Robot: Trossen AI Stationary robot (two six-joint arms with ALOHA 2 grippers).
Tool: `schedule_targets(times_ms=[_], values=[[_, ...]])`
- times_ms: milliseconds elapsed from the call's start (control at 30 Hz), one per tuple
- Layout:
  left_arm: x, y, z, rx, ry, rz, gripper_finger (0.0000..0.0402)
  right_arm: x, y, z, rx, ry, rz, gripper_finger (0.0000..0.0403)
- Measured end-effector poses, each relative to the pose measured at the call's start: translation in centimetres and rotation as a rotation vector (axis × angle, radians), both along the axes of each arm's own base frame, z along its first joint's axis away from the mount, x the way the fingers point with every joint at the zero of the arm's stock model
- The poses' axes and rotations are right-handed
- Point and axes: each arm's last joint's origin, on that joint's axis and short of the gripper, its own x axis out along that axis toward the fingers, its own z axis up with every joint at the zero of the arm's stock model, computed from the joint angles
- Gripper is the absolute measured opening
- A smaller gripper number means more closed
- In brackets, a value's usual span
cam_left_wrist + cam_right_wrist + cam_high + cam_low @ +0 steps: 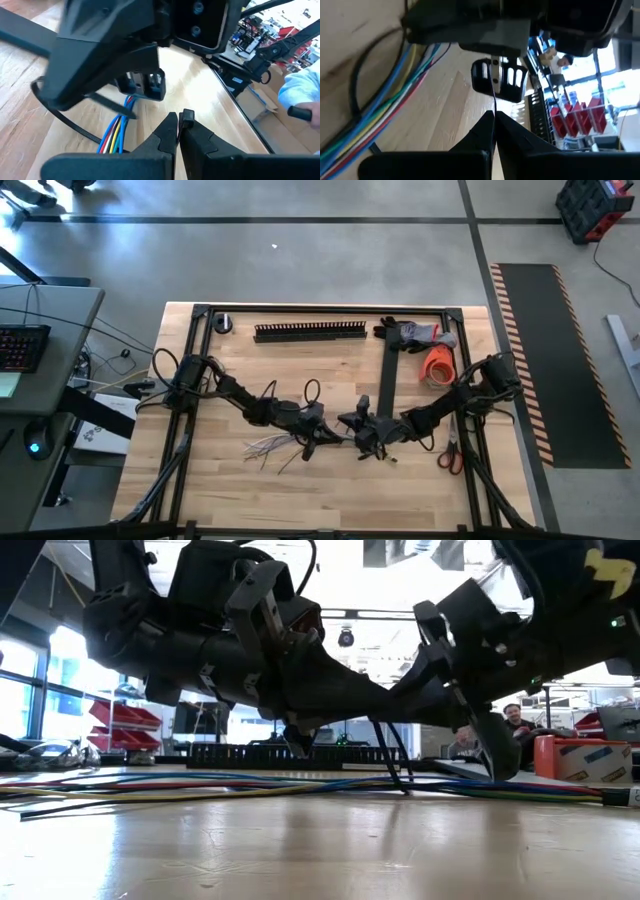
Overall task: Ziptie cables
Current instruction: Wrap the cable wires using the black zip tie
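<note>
Your cables point(272, 446) lie flat on the tabletop point(300, 490) toward its front-left, multicoloured strands bundled, loose ends fanned leftward.

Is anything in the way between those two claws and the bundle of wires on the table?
Nothing visible blocks them. The left gripper and right gripper meet over the cables, which lie on the bare table. Only a thin black zip tie loops around the wires.

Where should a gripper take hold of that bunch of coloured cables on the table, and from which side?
Probably from straight above, across the cables where the strands run tight and parallel near the zip tie, not at their splayed loose ends. They lie flat on the table, so fingers closing crosswise would gather every strand.
</note>
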Motion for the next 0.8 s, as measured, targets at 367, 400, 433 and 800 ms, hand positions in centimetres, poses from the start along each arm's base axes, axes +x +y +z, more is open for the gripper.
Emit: schedule_targets(times_ms=[367, 400, 433, 800], values=[[0.00, -0.01, 0.00, -0.007, 0.002, -0.001, 0.0000, -0.22, 1.06, 0.42, -0.018, -0.037, 0.043, 0.0000], [0.00, -0.01, 0.00, -0.007, 0.002, -0.001, 0.0000, -0.22, 1.08, 0.41, -0.021, -0.035, 0.044, 0.0000], [0.00, -0.01, 0.00, -0.007, 0.002, -0.001, 0.0000, -0.22, 1.07, 0.41, -0.020, -0.035, 0.044, 0.0000], [-0.03, -0.17, 0.02, -0.011, 0.002, -0.016, 0.0000, -0.12, 0.70, 0.20, 0.020, -0.022, 0.042, 0.0000]])
